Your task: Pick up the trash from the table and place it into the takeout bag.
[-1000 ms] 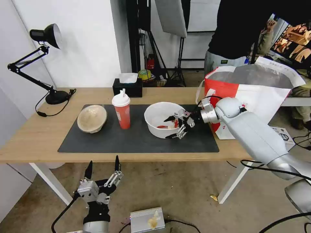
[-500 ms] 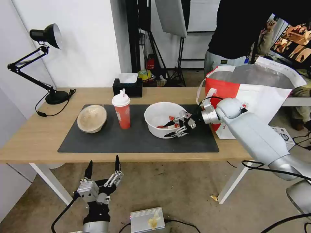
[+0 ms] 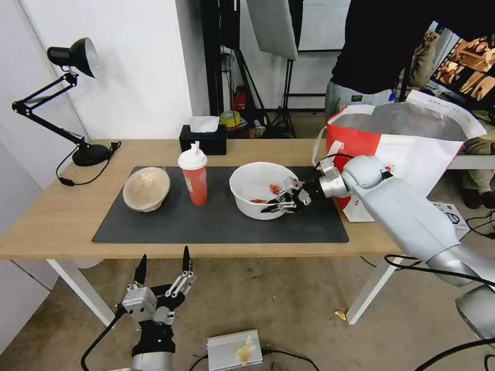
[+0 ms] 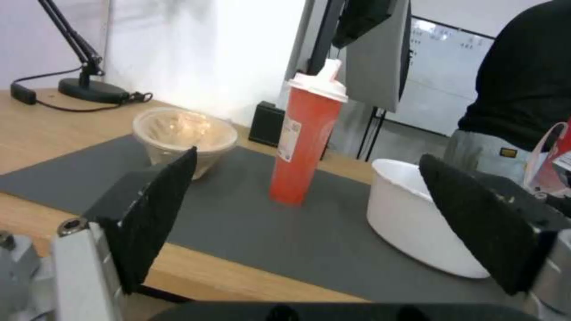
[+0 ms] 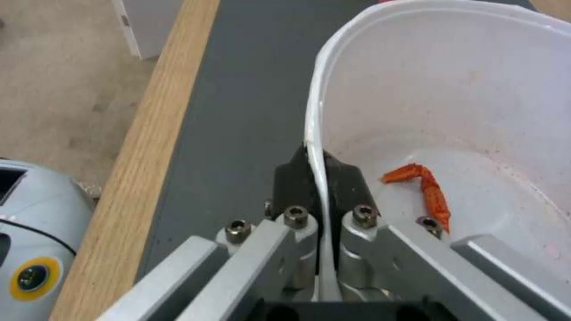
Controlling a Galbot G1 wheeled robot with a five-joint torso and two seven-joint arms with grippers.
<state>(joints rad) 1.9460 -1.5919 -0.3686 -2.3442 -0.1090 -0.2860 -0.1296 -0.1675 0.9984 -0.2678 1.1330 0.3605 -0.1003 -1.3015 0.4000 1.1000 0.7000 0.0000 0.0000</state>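
Observation:
The white plastic bowl (image 3: 256, 185) with red scraps (image 5: 427, 192) sits on the dark mat of the table (image 3: 51, 221). My right gripper (image 3: 271, 201) is shut on its right rim; in the right wrist view the rim wall (image 5: 318, 147) is pinched between the two black fingers (image 5: 290, 183). The red paper cup (image 3: 194, 178) stands mid-mat, the beige pulp bowl (image 3: 146, 187) left of it. The takeout bag (image 3: 407, 149) stands open at the table's right end. My left gripper (image 3: 163, 266) is held open in front of the table's front edge, above the height of its top.
A black desk lamp (image 3: 69, 77) stands at the table's back left, a black tissue box (image 3: 203, 136) at the back middle. A person in black stands behind the bag. A metal box (image 3: 234, 350) lies on the floor.
My right gripper's fingers closed from wide open onto the white bowl's right rim. The left arm has not moved.

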